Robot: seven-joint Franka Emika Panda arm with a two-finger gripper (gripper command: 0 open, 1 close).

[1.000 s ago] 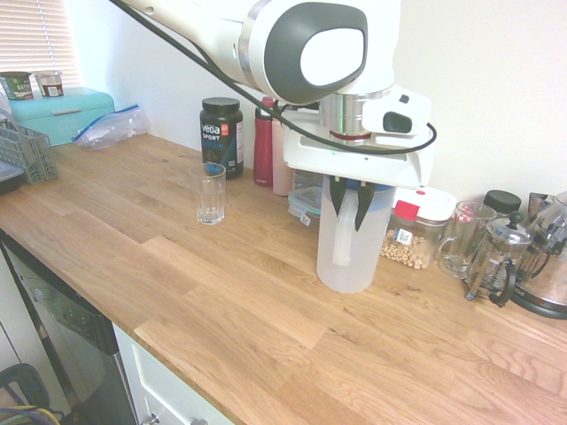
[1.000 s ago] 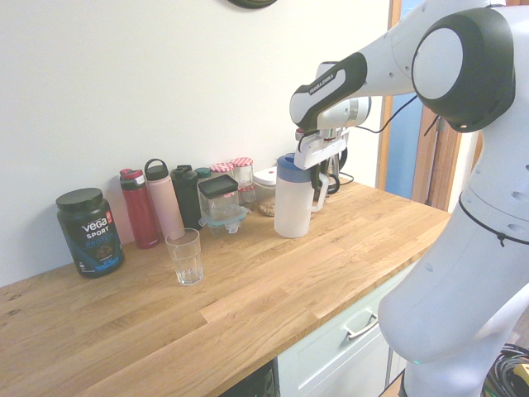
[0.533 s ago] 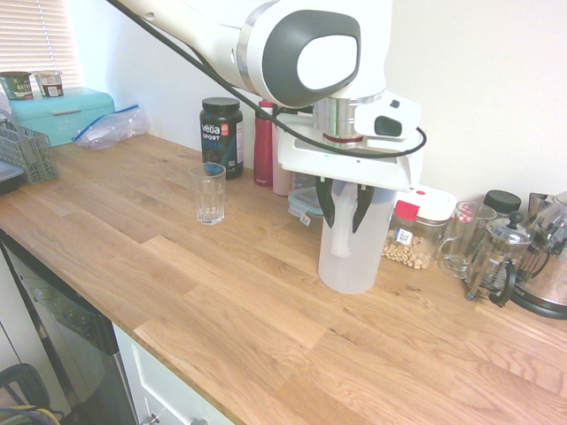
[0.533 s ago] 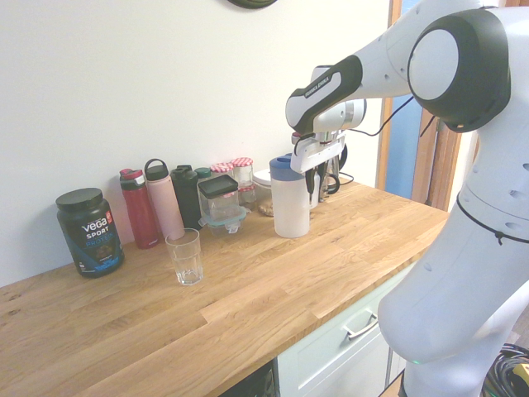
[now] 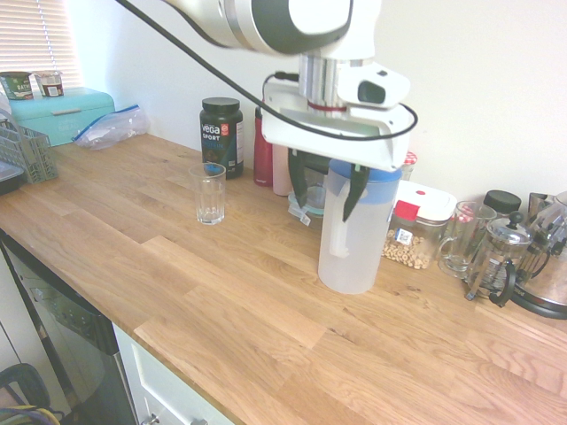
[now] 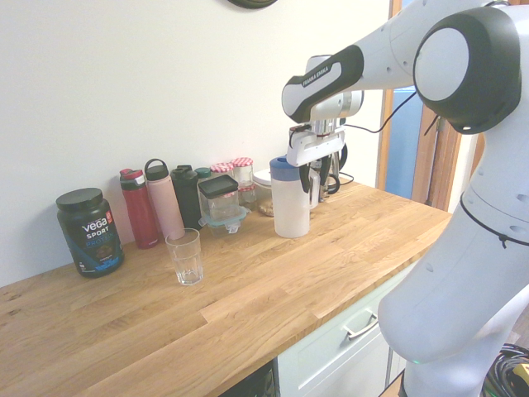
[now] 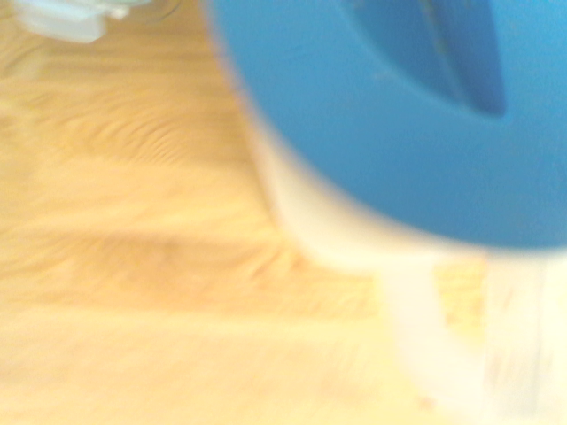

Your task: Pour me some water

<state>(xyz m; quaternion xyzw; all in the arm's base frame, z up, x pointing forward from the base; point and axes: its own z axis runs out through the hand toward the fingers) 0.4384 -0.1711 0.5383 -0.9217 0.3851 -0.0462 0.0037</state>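
A translucent white water pitcher [image 5: 354, 239] with a blue lid [image 5: 370, 171] stands upright on the wooden counter [image 5: 177, 292], its handle [image 5: 337, 237] facing the front edge. My gripper [image 5: 328, 193] hangs at the pitcher's top with its fingers [image 5: 355, 190] spread wide on either side of the handle's upper part, open and gripping nothing. From the other side the gripper [image 6: 316, 176] sits just behind the pitcher [image 6: 289, 207]. An empty clear glass [image 5: 210, 193] stands apart to the pitcher's left. The wrist view shows the blurred blue lid [image 7: 381, 106] at the upper right.
A black Vega tub [image 5: 221, 135], red and pink bottles [image 5: 264, 143] and a lidded container [image 5: 306, 202] line the wall behind. A white-lidded jar [image 5: 416, 230], glass mug [image 5: 462, 237] and French press [image 5: 499, 258] crowd the right. A teal bread box [image 5: 62, 111] stands far left.
The gripper has let go of the pitcher's handle, spread its fingers and risen a little. The pitcher stays standing on the counter.
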